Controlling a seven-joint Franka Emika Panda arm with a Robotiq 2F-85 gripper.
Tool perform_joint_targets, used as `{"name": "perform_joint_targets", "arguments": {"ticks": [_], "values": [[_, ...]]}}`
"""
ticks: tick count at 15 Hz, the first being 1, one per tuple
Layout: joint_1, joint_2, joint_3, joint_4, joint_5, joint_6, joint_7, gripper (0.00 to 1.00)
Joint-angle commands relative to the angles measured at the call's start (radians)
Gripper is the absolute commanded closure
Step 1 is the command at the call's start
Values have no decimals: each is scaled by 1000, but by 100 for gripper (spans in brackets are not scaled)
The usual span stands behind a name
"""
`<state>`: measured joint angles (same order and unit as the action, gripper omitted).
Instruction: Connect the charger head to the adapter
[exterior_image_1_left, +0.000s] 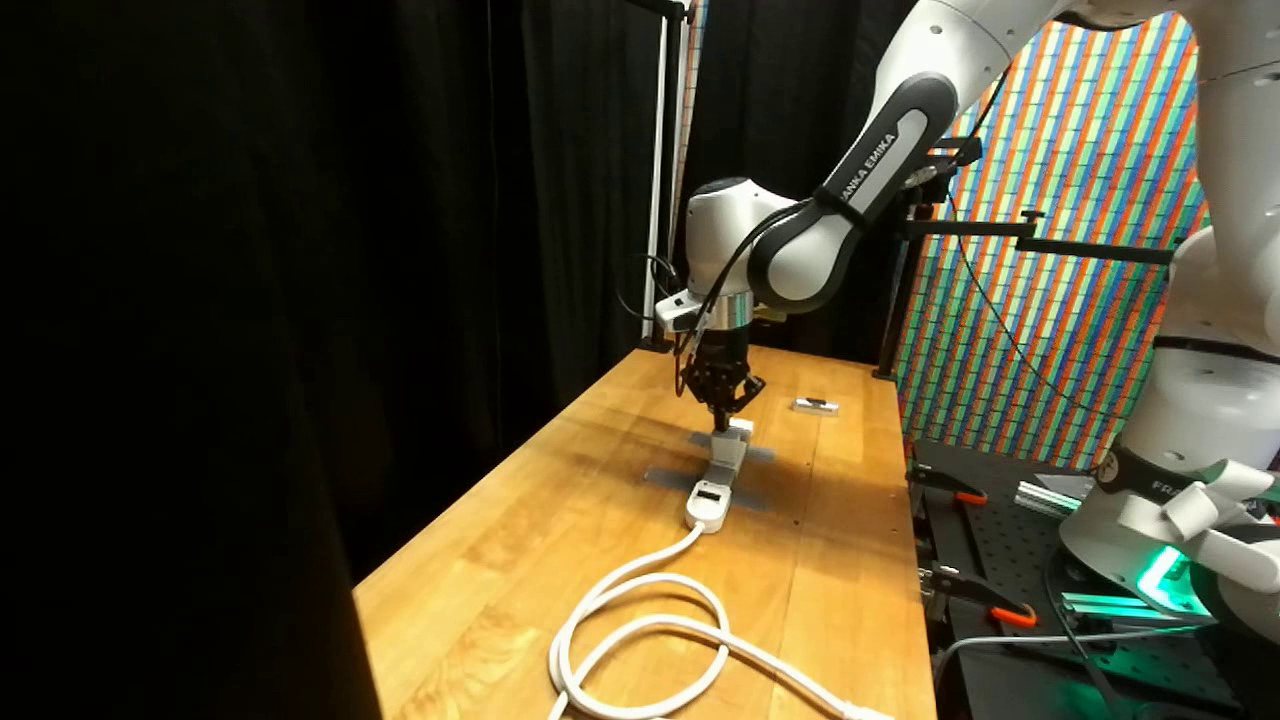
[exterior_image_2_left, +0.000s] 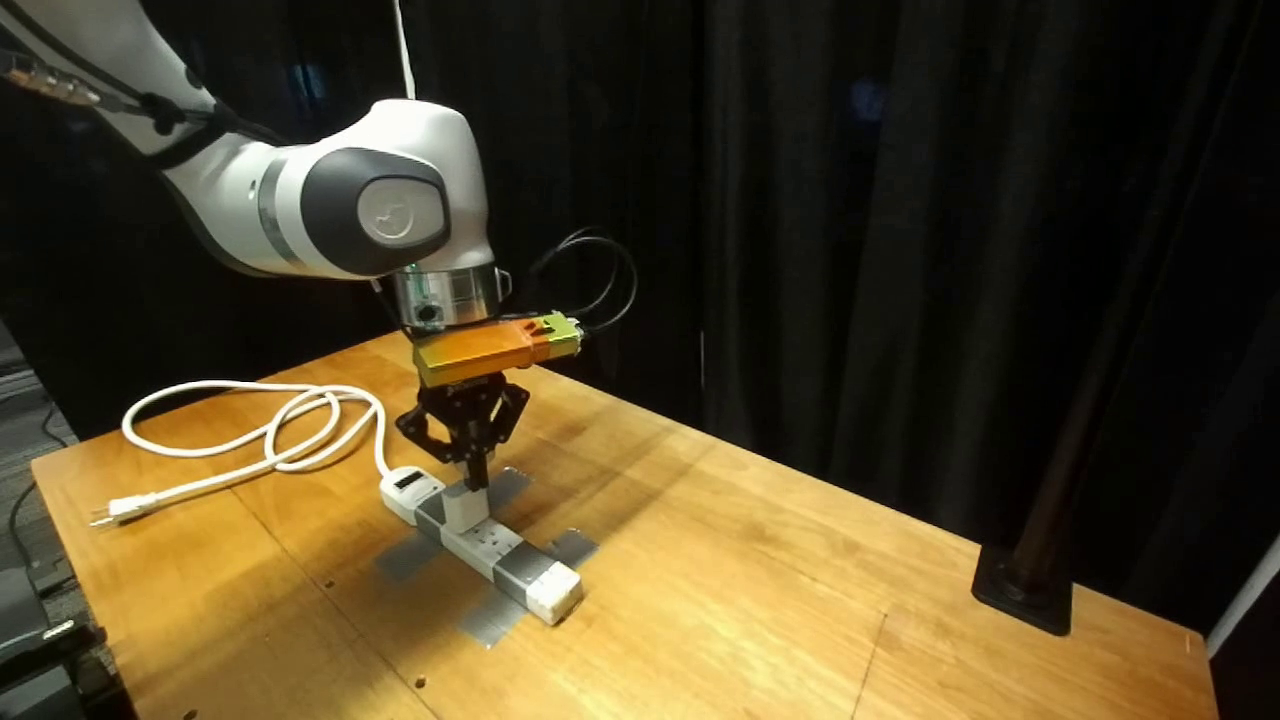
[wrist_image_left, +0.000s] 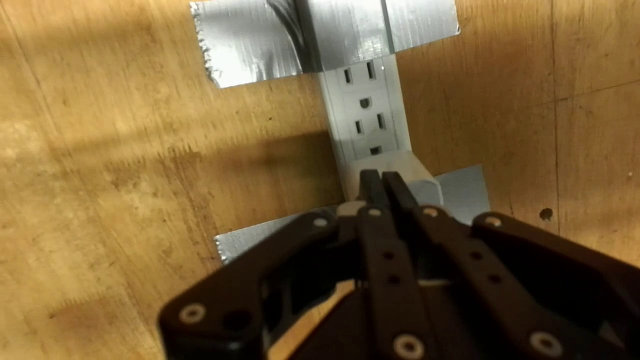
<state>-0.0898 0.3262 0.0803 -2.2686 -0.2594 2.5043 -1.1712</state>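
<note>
The adapter (exterior_image_2_left: 491, 540) is lying well in from both long edges of the wooden table (exterior_image_2_left: 760, 610), with bands of grey tape (wrist_image_left: 250, 45) crossing it. Past its tail end, a broad run of planks is stretching toward a black stand base (exterior_image_2_left: 1022, 595). A black curtain (exterior_image_2_left: 850, 250) is hanging along one long side; clamps (exterior_image_1_left: 942, 483) are lining the opposite one. At the remaining end, a white cable (exterior_image_2_left: 200, 486) is looping over the wood, its plug lying near the edge.

The arm (exterior_image_2_left: 430, 140) is reaching across from the clamp side, its forearm slanting down and its wrist standing almost vertical. The gripper (wrist_image_left: 381, 175) is pointing straight down, its tips drawn together with only a thin slit between, and I'm seeing nothing in its hold. Right at those tips, the charger head (exterior_image_2_left: 466, 512) is standing upright on the adapter, toward the cable end; whether the tips are touching it, or whether it is fully seated, I can't tell.
</note>
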Motion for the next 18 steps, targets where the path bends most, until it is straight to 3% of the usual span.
{"name": "perform_joint_targets", "arguments": {"ticks": [1, 7, 18], "values": [[7, 16, -8, -74, 21, 95, 25, 92], [29, -66, -31, -164, -17, 150, 136, 92], [87, -159, -55, -212, -165, 116, 364, 93]]}}
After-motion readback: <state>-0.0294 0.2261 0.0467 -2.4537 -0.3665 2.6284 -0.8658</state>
